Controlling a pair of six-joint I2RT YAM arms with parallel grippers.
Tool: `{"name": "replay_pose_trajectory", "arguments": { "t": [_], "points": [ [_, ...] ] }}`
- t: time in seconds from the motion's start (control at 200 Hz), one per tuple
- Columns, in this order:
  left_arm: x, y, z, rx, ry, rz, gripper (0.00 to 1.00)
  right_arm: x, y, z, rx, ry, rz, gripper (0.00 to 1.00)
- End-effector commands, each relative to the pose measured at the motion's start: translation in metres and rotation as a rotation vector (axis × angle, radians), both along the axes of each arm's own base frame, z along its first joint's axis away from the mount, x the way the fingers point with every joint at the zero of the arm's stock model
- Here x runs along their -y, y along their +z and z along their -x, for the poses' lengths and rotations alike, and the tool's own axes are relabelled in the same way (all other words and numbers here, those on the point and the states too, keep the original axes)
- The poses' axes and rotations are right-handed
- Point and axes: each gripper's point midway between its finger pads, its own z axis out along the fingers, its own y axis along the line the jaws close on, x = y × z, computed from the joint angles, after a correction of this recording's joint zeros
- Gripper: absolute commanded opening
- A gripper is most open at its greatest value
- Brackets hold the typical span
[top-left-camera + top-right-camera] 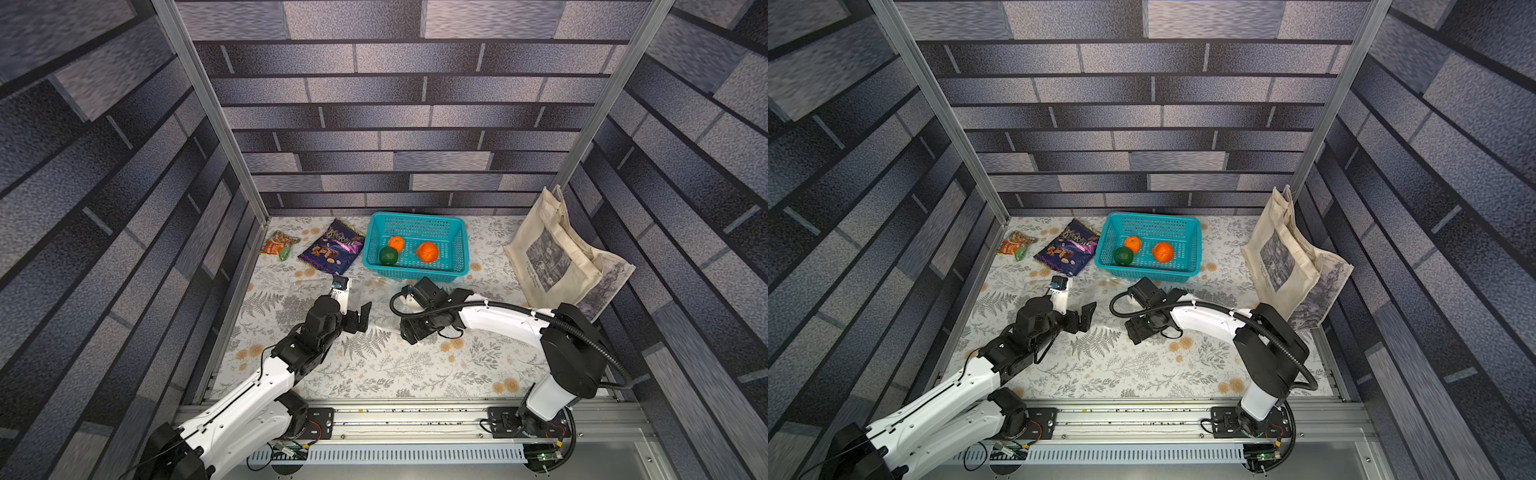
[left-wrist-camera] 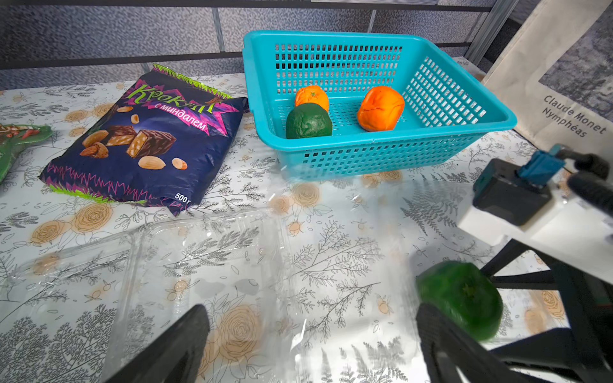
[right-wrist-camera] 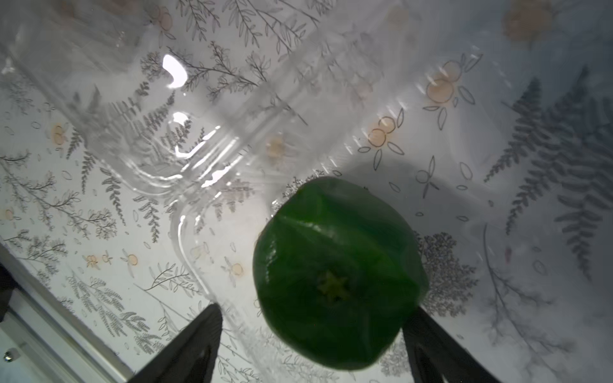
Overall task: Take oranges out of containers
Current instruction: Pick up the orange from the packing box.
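Now; basket: 2 oranges, 1 green orange; right tool wide around 1 green fruit; left tool wide

Oranges: smaller orange fruit, larger orange fruit and dark green fruit, all wrinkled, lying in the teal basket. The green one touches the smaller orange one.
Second green fruit: calyx up, at a blurred clear clamshell.
Other clamshell: open, flat, empty.
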Motion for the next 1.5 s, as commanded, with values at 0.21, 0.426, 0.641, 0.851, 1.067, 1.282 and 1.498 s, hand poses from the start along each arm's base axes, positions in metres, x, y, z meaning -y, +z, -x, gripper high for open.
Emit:
{"name": "replay_pose_trajectory", "arguments": {
  "t": [0.21, 0.426, 0.641, 0.851, 1.067, 1.282, 1.498],
  "points": [
    [0.009, 0.014, -0.001, 0.024, -0.034, 0.04, 1.0, 0.002, -0.005, -0.026, 0.082, -0.071, 0.086, 0.89],
    [0.01, 0.011, 0.0, 0.018, -0.04, 0.041, 1.0, -0.003, 0.019, -0.032, 0.123, -0.082, 0.035, 0.91],
    [0.011, 0.011, 0.0, 0.018, -0.043, 0.045, 1.0, 0.001, 0.036, -0.031, 0.148, -0.091, 0.019, 0.91],
    [0.012, 0.011, 0.001, 0.017, -0.048, 0.05, 1.0, 0.01, 0.034, -0.039, 0.198, -0.113, 0.066, 0.91],
    [0.012, 0.01, 0.002, 0.017, -0.049, 0.059, 1.0, 0.0, 0.025, -0.055, 0.222, -0.101, 0.101, 0.91],
    [0.009, 0.011, 0.005, 0.021, -0.045, 0.062, 1.0, -0.004, 0.014, -0.057, 0.198, -0.09, 0.107, 0.91],
    [0.01, 0.01, 0.005, 0.021, -0.048, 0.064, 1.0, 0.003, -0.003, -0.052, 0.153, -0.103, 0.12, 0.9]
  ]
}}
